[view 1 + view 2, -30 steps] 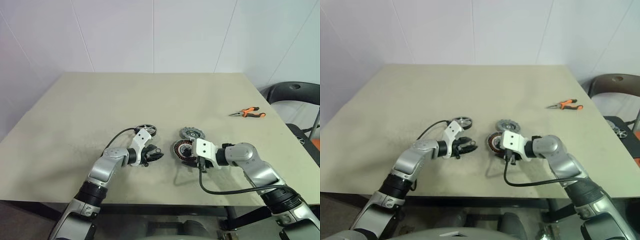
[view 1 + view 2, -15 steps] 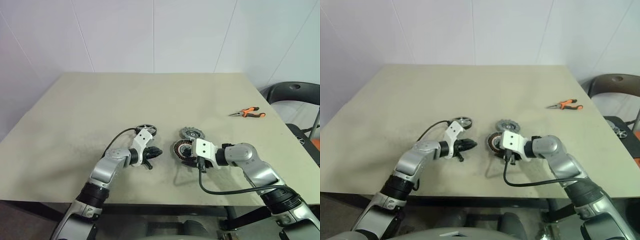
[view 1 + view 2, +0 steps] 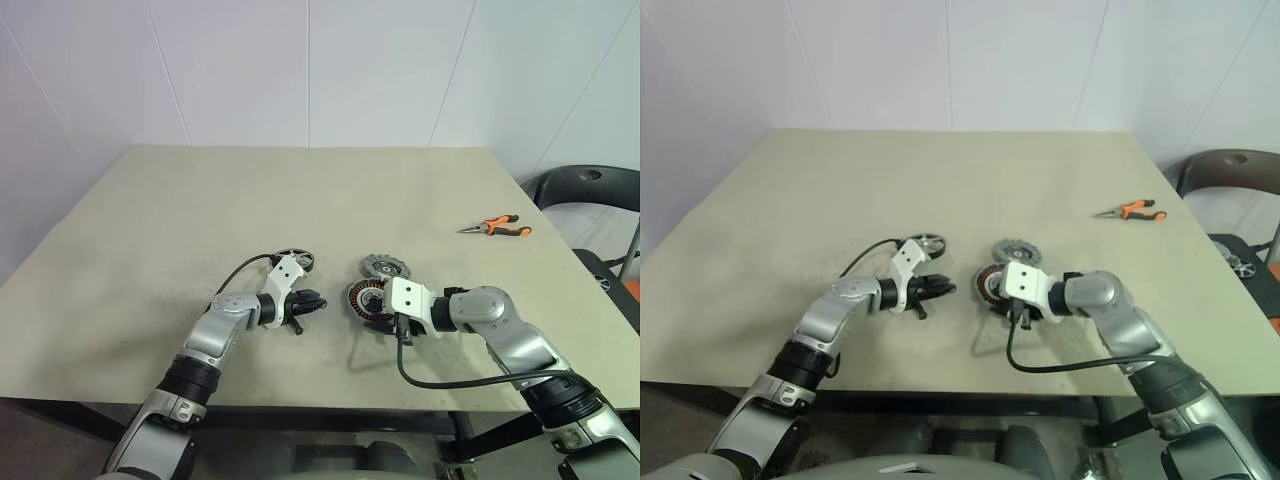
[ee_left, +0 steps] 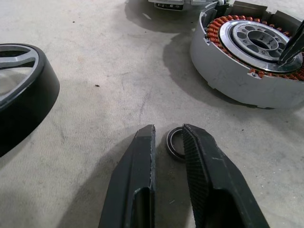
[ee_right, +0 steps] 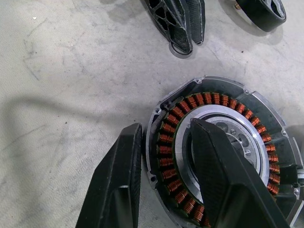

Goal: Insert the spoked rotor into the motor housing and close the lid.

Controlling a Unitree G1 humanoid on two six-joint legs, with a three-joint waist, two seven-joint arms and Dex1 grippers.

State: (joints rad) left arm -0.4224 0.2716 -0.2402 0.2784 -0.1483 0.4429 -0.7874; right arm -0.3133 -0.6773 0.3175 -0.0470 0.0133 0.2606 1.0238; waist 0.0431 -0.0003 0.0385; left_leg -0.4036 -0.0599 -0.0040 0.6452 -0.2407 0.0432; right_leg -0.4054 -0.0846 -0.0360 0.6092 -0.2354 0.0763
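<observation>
reaching low over the table, left end effector [image 4: 168, 137] just over a small ring [image 4: 175, 143].

**Both arms low over the surface, parts grouped between them**

The beige surface [image 3: 940, 170] carries a tight cluster of parts near its front middle. The motor housing [image 3: 990, 283] lies with its copper windings showing, and the right end effector [image 3: 1008, 302] sits right at it, a white wrist block just behind and a black cable looping below. The lid [image 3: 1014, 250] lies just behind the housing. To the left, the spoked rotor [image 3: 926, 243] lies flat, near the left arm's wrist. The left end effector [image 3: 940, 288] points toward the housing, low over the surface. Orange-handled pliers [image 3: 1130, 210] lie well apart at far right.
</observation>
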